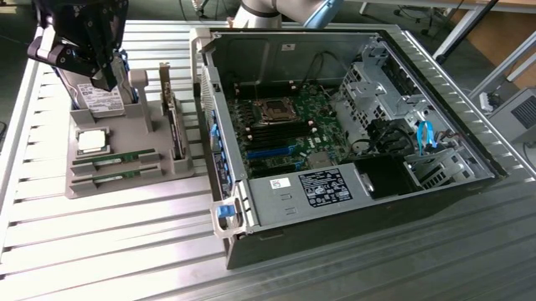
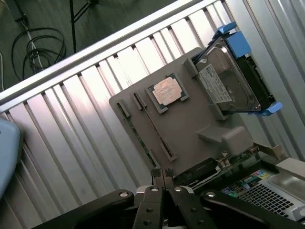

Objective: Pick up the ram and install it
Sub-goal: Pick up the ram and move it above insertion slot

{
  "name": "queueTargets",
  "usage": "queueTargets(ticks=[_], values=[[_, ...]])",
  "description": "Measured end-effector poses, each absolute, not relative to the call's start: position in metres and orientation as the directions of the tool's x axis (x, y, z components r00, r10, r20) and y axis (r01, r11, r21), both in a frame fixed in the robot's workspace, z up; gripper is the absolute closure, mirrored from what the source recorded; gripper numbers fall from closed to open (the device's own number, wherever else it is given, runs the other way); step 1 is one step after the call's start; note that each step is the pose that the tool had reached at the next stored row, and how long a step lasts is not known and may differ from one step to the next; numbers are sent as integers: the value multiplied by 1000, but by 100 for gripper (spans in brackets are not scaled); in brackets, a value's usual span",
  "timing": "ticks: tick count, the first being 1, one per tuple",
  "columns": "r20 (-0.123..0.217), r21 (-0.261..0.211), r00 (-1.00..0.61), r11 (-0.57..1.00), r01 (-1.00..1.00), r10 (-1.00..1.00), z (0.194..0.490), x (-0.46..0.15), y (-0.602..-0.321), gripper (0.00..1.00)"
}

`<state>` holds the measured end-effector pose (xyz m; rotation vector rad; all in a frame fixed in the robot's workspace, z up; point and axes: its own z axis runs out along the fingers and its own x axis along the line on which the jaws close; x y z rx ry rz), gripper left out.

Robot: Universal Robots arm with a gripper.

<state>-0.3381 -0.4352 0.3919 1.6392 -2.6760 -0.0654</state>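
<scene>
Two ram sticks lie on edge in the slots of a grey parts holder [image 1: 125, 135]: one ram stick [image 1: 113, 158] further back, the other [image 1: 113, 178] nearer the front. In the wrist view they appear as thin green strips, the ram [image 2: 138, 132] and its twin [image 2: 153, 125], on the holder [image 2: 190, 129]. My gripper [image 1: 107, 79] hangs high above the holder's ram side, away from the hard drive and near the ends of the sticks in the wrist view. Its fingers are shut with nothing between them, and the gripper [image 2: 162, 174] points down near the holder's edge.
The holder also carries a silver processor chip [image 1: 92, 139], a hard drive [image 1: 99, 98] in a blue caddy and an upright expansion card [image 1: 173, 125]. To the exterior view's right stands the open computer case [image 1: 435, 119] with its motherboard [image 1: 280, 125]. All rests on a slatted metal table [image 1: 100, 238].
</scene>
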Motion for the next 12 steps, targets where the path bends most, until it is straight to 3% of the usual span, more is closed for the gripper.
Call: queueTargets(ticks=[12], values=[[-11, 33, -289, 288, -957, -957, 392, -338, -435, 91]])
